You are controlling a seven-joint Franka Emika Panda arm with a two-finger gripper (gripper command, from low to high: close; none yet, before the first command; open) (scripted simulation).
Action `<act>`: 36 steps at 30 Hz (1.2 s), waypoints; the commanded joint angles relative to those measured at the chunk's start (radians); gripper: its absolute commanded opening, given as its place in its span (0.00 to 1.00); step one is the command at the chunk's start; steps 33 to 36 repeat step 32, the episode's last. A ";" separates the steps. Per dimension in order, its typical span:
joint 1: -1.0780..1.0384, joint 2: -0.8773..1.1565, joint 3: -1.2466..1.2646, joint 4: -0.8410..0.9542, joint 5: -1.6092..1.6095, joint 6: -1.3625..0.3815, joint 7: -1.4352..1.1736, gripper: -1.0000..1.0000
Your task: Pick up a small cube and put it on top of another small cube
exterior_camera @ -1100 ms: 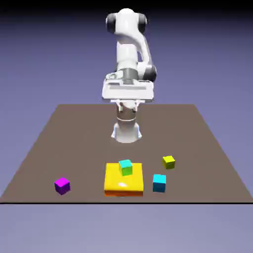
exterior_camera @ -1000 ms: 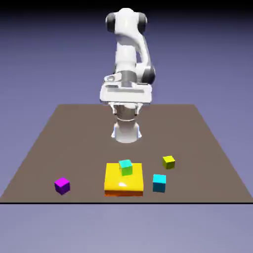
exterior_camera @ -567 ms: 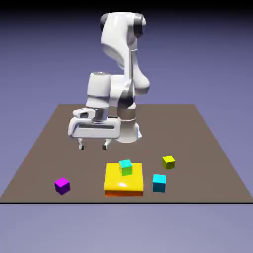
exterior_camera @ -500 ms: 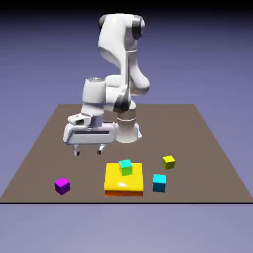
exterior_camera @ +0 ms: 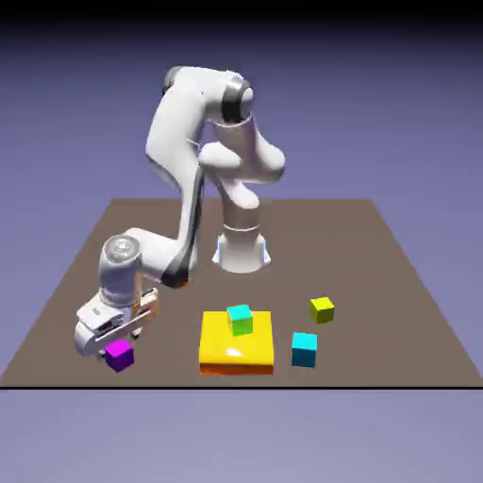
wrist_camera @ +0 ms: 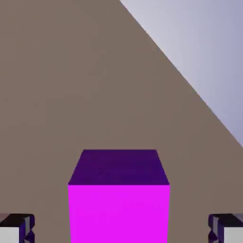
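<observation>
The hand view shows the purple cube [wrist_camera: 118, 209] big and close, with one fingertip on each side of it and a gap of brown table [wrist_camera: 57, 95] between each tip and the cube. The gripper [wrist_camera: 121, 228] has its two fingers wide apart, and they do not touch the cube. That is hard to see in the exterior view, where the hand is small and hides part of its own fingers. The hand view also shows the cube's sides lined up with the fingers, and a slanting table edge with pale backdrop [wrist_camera: 209, 52] past it. Only the exterior view shows the other things. The purple cube sits on the table near the front, at the exterior view's left. In the middle is a flat yellow block [exterior_camera: 237, 353], with a green cube [exterior_camera: 241, 322] that looks to be on it or right by its back part. Just beside the block, at the exterior view's right, is a blue cube [exterior_camera: 304, 350], and a small yellow cube [exterior_camera: 323, 310] is farther back. None of these is between the gripper and the purple cube. The white arm [exterior_camera: 174, 141] bends over to the exterior view's left, and its hand is low, pointing down at the purple cube.
</observation>
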 commanded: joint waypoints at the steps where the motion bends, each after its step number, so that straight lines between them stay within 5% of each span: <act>1: 0.000 0.000 0.000 0.000 0.000 0.000 0.000 0.00; 7: 0.049 -0.172 0.019 -0.034 -0.010 -0.143 0.013 0.00; 18: 0.439 -0.410 0.417 -0.211 -0.125 -0.273 0.339 0.00; 25: 0.463 -0.269 0.385 -0.229 -0.241 -0.127 0.435 0.00; 26: 0.463 -0.269 0.385 -0.229 -0.241 -0.127 0.435 1.00; 36: 0.456 -0.420 0.434 -0.218 -0.130 -0.279 0.353 1.00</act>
